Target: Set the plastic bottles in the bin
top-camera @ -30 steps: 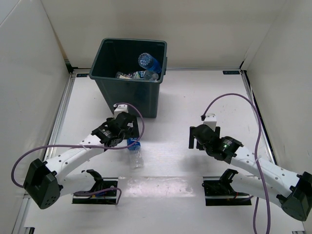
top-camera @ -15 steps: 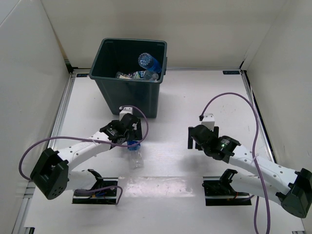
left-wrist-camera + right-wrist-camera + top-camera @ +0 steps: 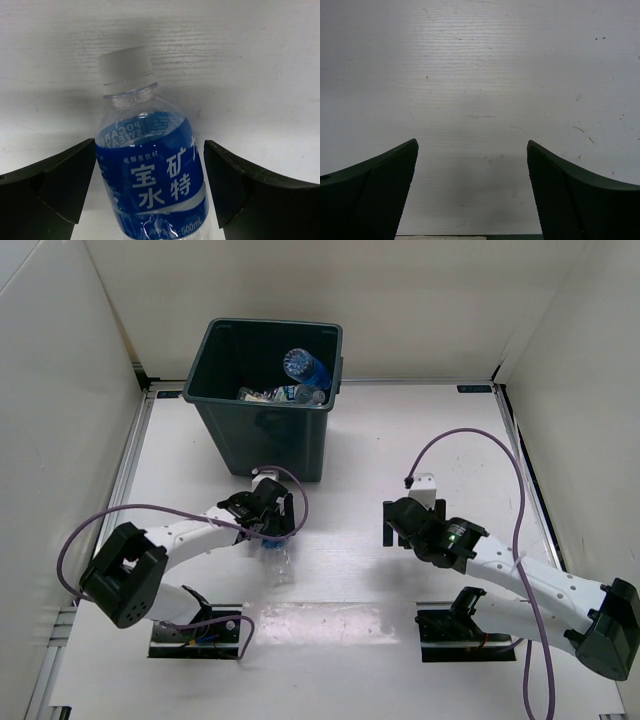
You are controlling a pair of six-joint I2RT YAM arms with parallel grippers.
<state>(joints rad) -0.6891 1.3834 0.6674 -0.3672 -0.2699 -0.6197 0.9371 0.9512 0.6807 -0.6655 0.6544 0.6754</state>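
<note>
One clear plastic bottle (image 3: 280,562) with a blue label lies on the white table in front of the dark green bin (image 3: 205,360). My left gripper (image 3: 277,530) is open and sits low over its cap end. In the left wrist view the bottle (image 3: 152,175) lies between the two open fingers (image 3: 60,180), cap (image 3: 125,65) pointing away, with a thin gap on the right side. Several bottles lie inside the bin, one with a blue label (image 3: 305,368) on top. My right gripper (image 3: 400,525) is open and empty, and the right wrist view (image 3: 471,142) shows only bare table.
White walls close in the table on the left, back and right. The bin stands at the back left, just beyond the left gripper. Two black arm bases sit at the near edge (image 3: 195,630).
My left gripper has moved right and down, closing in over the bottle's cap end. My right gripper has drifted slightly left. The bottle has not moved.
</note>
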